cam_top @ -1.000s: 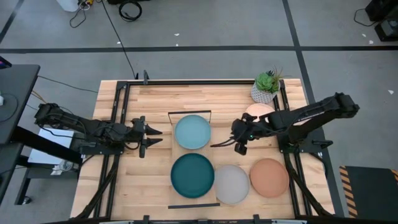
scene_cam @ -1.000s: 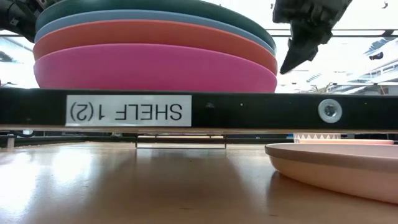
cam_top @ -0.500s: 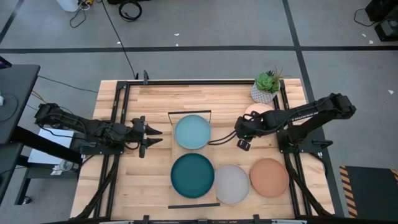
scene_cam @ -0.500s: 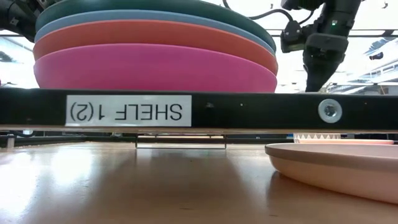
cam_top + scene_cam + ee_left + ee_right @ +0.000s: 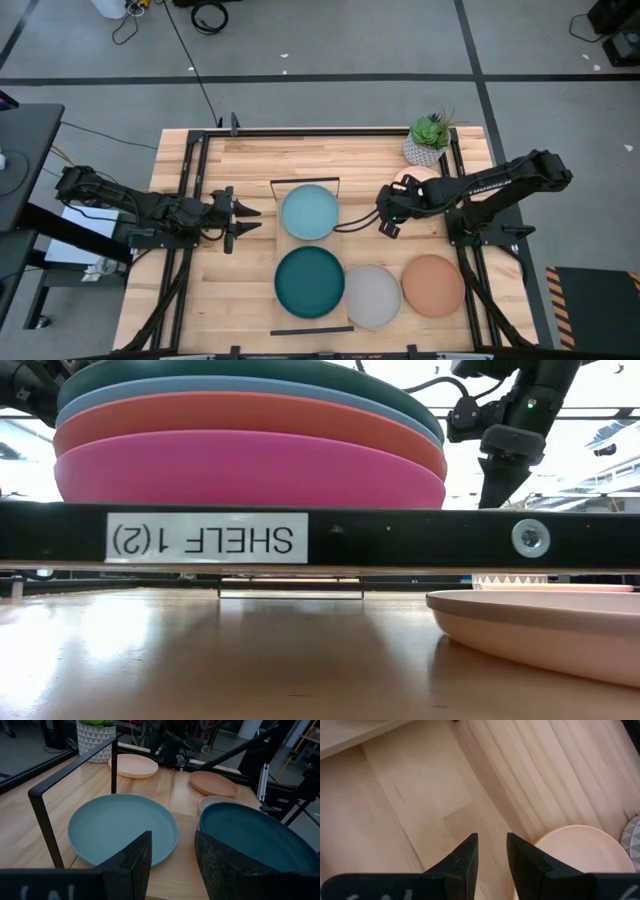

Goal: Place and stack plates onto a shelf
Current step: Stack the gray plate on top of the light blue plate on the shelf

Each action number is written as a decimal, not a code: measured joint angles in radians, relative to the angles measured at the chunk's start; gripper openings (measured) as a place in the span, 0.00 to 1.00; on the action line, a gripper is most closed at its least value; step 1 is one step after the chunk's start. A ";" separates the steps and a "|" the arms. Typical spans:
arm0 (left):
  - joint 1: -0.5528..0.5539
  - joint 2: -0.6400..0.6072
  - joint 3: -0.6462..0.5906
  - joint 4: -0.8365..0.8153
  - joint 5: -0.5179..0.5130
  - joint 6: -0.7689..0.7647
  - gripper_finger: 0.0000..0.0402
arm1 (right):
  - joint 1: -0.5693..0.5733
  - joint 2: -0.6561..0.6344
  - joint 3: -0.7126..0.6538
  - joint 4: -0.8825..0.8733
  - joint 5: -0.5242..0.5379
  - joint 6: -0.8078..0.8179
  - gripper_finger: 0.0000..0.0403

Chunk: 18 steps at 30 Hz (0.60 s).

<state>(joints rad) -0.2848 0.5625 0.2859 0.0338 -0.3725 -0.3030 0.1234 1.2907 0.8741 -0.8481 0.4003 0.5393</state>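
Observation:
On the shelf [image 5: 343, 222], a light-wood plank with black bar ends, the pale aqua plate [image 5: 310, 212] lies flat at the far end. At the near end sits a stack topped by the dark teal plate [image 5: 310, 281]. In the low view the stack reads magenta [image 5: 250, 470], orange, blue, then teal. The grey plate [image 5: 372, 296], terracotta plate [image 5: 433, 285] and peach plate [image 5: 418, 178] lie flat on the tabletop. My right gripper [image 5: 389, 222] hangs narrowly open, pointing down over bare wood beside the peach plate [image 5: 580, 855]. My left gripper [image 5: 240, 218] waits open, left of the aqua plate [image 5: 122, 827].
A small potted plant [image 5: 430, 140] stands at the table's far right corner, just beyond the peach plate. Black frame rails run along the table's left and right sides. The shelf's upright bar end [image 5: 47, 815] stands close in front of my left gripper.
My right gripper has moved from beside the shelf toward the peach plate, slightly toward the far edge. It has tipped until its fingers point more steeply down, still at a slant, and it has come lower. The plates and my left arm have kept still.

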 joint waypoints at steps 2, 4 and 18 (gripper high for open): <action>0.000 0.000 0.000 0.000 0.000 0.000 0.39 | 0.000 0.000 -0.015 0.017 -0.007 0.000 0.27; 0.000 0.000 0.000 0.000 0.000 0.000 0.39 | 0.000 0.000 -0.030 0.043 -0.028 0.001 0.27; 0.000 0.000 0.000 0.000 0.000 0.000 0.39 | -0.056 -0.001 -0.057 -0.002 -0.160 0.001 0.27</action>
<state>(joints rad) -0.2845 0.5625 0.2859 0.0338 -0.3723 -0.3032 0.0679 1.2897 0.8169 -0.8502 0.2403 0.5405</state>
